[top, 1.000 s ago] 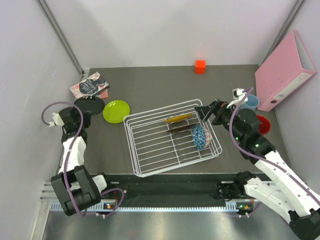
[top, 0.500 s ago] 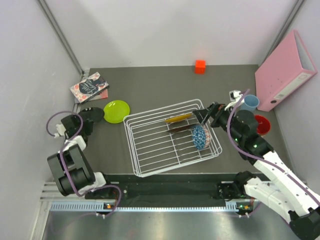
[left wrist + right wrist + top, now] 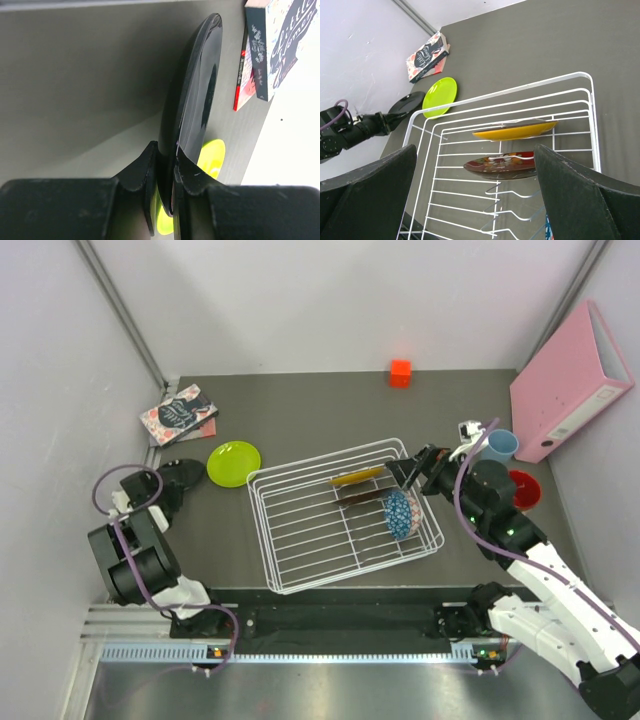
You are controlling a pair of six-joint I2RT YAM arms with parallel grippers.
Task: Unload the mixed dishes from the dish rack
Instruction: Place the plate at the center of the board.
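Note:
The white wire dish rack [image 3: 300, 560] sits mid-table. In it a yellow plate [image 3: 357, 477] and a reddish plate [image 3: 360, 497] stand in the slots, with a blue patterned bowl [image 3: 400, 513] on its side at the right end. My right gripper [image 3: 415, 470] hovers open over the rack's far right corner, above the yellow plate [image 3: 515, 131] and the reddish plate [image 3: 502, 167]. At the far left my left gripper [image 3: 167, 165] is shut on the rim of a black plate [image 3: 192, 105], held at a tilt near the tabletop beside the lime green plate [image 3: 233, 462].
A light blue cup [image 3: 502, 443] and a red cup [image 3: 525, 487] stand right of the rack. A pink binder [image 3: 570, 380] leans at the far right. An orange-red cube [image 3: 400, 372] sits at the back, and books [image 3: 178, 412] lie at the back left.
The left arm has folded back and down, bringing the black plate nearer and lower, left of the lime plate. The right gripper shifted slightly toward the rack, then held still.

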